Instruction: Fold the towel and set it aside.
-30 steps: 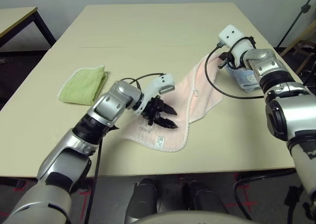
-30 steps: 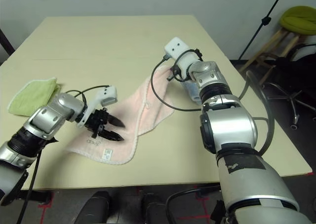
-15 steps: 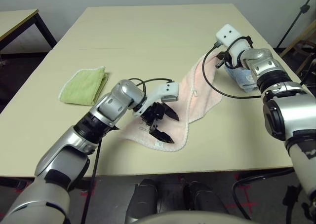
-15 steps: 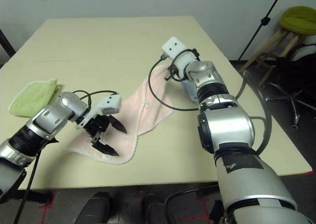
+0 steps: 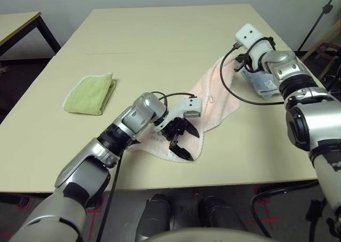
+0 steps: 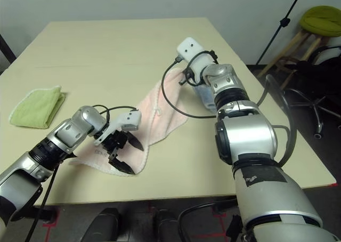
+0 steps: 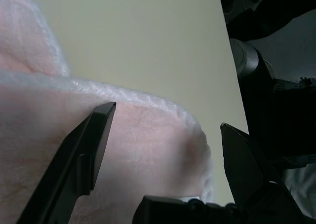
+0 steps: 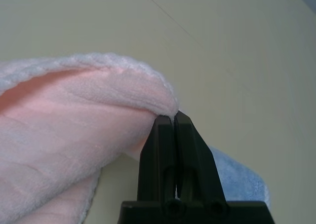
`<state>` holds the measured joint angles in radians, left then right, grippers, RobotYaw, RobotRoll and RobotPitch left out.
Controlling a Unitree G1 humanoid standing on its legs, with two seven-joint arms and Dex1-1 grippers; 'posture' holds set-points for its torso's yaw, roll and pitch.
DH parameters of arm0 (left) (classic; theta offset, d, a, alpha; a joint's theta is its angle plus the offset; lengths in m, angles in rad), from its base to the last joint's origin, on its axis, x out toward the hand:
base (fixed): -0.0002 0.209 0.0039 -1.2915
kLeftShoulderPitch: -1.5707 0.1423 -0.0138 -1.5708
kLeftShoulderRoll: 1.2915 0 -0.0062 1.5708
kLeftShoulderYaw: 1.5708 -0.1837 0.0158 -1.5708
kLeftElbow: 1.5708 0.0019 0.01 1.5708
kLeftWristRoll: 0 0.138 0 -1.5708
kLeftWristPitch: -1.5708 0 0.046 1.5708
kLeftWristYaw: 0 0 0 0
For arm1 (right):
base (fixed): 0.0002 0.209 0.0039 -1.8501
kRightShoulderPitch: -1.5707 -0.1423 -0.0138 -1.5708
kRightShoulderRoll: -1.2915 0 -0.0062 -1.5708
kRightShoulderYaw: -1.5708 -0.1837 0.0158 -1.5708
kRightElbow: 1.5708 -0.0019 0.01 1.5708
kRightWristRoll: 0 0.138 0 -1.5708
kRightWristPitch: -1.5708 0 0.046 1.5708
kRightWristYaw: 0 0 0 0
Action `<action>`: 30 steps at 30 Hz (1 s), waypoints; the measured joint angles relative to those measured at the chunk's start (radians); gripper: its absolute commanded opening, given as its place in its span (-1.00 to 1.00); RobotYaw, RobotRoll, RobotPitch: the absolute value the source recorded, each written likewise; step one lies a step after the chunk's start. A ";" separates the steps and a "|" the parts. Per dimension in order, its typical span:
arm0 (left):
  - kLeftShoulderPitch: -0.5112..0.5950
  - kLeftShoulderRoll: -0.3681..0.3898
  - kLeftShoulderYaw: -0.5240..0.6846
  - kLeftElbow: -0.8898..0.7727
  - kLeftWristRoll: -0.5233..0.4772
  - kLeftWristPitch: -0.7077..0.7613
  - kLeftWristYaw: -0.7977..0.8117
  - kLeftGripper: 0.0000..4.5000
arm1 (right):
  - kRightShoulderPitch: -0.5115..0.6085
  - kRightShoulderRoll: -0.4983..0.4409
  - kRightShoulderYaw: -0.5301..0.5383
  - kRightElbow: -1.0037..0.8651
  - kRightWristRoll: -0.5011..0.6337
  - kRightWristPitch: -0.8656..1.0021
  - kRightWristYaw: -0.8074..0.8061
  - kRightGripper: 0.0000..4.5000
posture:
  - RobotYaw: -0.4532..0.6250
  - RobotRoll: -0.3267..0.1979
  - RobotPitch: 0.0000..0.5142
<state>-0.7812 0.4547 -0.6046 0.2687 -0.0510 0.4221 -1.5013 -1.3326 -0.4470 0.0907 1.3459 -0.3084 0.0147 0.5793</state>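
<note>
The pale pink towel lies in a crumpled diagonal strip on the table, from its near edge up toward the right. My left gripper hovers open over the towel's near corner, one finger on each side of the white-edged hem. My right gripper is shut on the towel's far corner and holds it well above the table. In the right wrist view the fingertips pinch the towel's edge.
A light-blue folded cloth lies just right of the right gripper. A yellow-green folded cloth sits at the left. The table's front edge is close to the left gripper. A black cable loops over the towel.
My left gripper has slid right and toward the table's front edge, over the towel's near corner, staying open. The right gripper has kept its pinch and barely moved.
</note>
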 measured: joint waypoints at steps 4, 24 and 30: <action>-0.001 -0.017 -0.003 0.018 0.018 0.001 0.009 0.81 | 0.000 -0.002 0.000 0.000 0.000 0.000 0.004 -1.00 | 0.02 0.25 -0.79; -0.011 -0.056 0.004 0.096 0.018 0.084 0.021 -0.98 | 0.000 -0.035 -0.006 0.000 0.016 -0.006 0.031 -1.00 | -0.02 0.25 -0.89; -0.012 -0.041 0.006 0.086 0.017 0.126 0.018 -0.98 | 0.000 -0.037 -0.006 0.000 0.016 -0.006 0.034 -1.00 | 0.01 0.25 -0.89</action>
<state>-0.7927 0.4135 -0.5986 0.3544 -0.0345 0.5483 -1.4831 -1.3331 -0.4837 0.0848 1.3458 -0.2920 0.0083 0.6130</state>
